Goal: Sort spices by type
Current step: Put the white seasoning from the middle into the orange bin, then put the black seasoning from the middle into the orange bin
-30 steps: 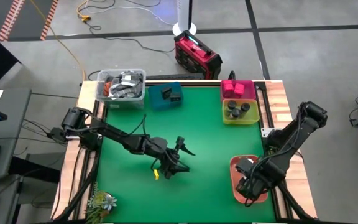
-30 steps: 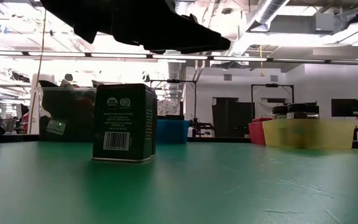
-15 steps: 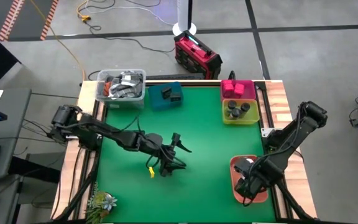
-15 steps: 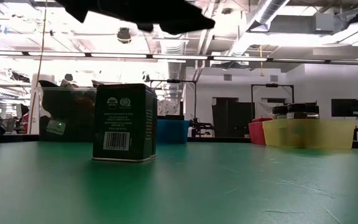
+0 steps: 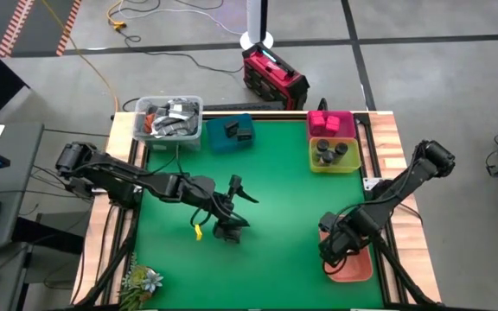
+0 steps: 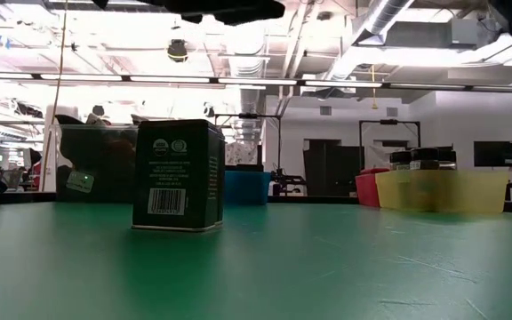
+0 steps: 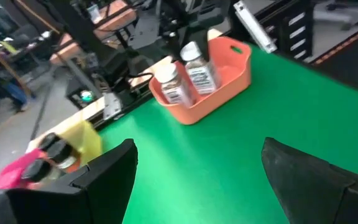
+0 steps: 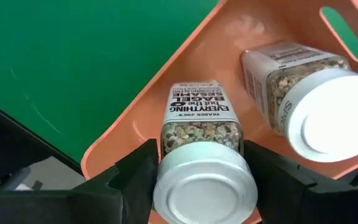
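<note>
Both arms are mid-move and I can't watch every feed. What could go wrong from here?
1. The left tool, open, hangs over the dark tin. An off-centre descent could tip it over.
2. The right tool straddles a white-capped jar in the salmon tray, with a second jar close beside. Moving could knock that neighbour or catch the tray wall.

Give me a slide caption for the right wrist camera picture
Right gripper straddles one white-capped spice jar standing in the salmon tray, beside a second jar.
</note>
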Tool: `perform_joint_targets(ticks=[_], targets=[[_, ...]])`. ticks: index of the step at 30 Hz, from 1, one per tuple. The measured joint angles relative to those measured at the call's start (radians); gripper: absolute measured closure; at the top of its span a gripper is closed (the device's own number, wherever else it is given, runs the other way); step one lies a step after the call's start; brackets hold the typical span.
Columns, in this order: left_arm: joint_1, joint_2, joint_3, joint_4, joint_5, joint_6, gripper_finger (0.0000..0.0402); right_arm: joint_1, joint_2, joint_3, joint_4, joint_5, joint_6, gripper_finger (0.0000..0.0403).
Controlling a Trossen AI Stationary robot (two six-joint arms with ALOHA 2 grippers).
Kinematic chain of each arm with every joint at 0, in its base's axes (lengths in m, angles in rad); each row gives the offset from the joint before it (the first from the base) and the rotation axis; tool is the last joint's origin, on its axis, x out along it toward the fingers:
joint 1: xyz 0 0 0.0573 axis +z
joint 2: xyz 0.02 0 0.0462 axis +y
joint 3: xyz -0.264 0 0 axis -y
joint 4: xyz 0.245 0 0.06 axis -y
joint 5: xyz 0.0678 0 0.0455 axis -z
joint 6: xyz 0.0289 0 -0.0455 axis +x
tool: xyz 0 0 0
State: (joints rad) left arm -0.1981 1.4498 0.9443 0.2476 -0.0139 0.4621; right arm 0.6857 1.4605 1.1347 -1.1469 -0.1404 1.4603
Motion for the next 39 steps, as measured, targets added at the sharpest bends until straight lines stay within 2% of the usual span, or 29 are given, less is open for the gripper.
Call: perform_joint_targets(ticks=[7,11,20,24,31,34,39], targets=[[0.036,0.000,0.000,-0.014,-0.044,0.049,0.0072,0.043,0.000,0.000,-0.009,-0.017,-0.002,0.0151],[0.059,0.000,0.000,-0.014,-0.044,0.050,0.0072,0.071,0.000,0.000,-0.014,-0.019,0.014,0.0136],[0.076,0.000,0.000,-0.004,-0.045,0.110,0.0072,0.056,0.000,0.000,-0.026,-0.019,0.032,0.0034],[0.075,-0.006,0.000,-0.008,-0.045,0.129,0.0072,0.042,0.000,0.000,-0.028,-0.023,0.016,0.0007],[0.075,-0.111,0.000,-0.054,-0.025,0.056,0.0072,-0.005,-0.003,0.005,-0.006,-0.111,-0.017,0.0012],[0.075,-0.159,0.001,-0.096,0.012,-0.004,0.0072,-0.036,-0.005,0.036,-0.006,-0.120,-0.058,0.0014],[0.064,-0.213,0.001,-0.225,0.016,-0.086,0.0072,-0.110,-0.007,0.102,-0.003,-0.119,-0.128,0.0014]])
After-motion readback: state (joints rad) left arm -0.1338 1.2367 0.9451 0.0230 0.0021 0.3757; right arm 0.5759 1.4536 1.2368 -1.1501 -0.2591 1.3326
